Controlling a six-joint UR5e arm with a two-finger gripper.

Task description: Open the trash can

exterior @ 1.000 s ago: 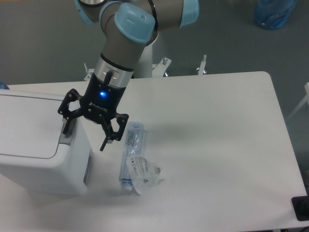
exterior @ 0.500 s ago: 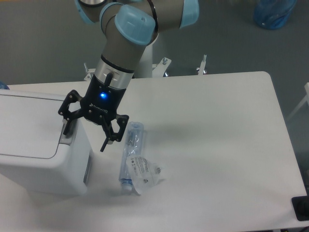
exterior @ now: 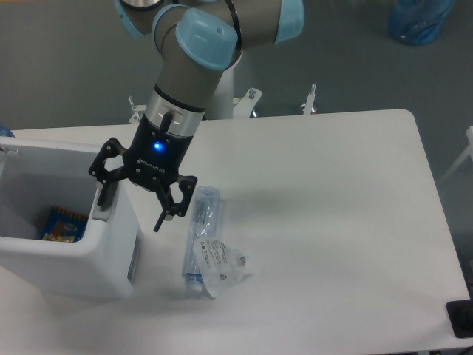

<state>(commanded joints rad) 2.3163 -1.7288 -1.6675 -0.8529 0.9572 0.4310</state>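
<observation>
Spread wide, the end effector hangs left of centre, one finger on the grey tab at the right rim of the trash can. That white bin sits at lower left on the worktop, interior exposed, a colourful packet inside.

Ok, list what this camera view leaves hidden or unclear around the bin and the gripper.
- Trash can: its left side is cut off by the frame edge, and the lid is out of sight.
- Inside the can: only part of a colourful packet shows; the near wall hides the rest.
- Gripper: one finger covers the push tab, contact unclear.
- Bottle: label print too small to read.
</observation>
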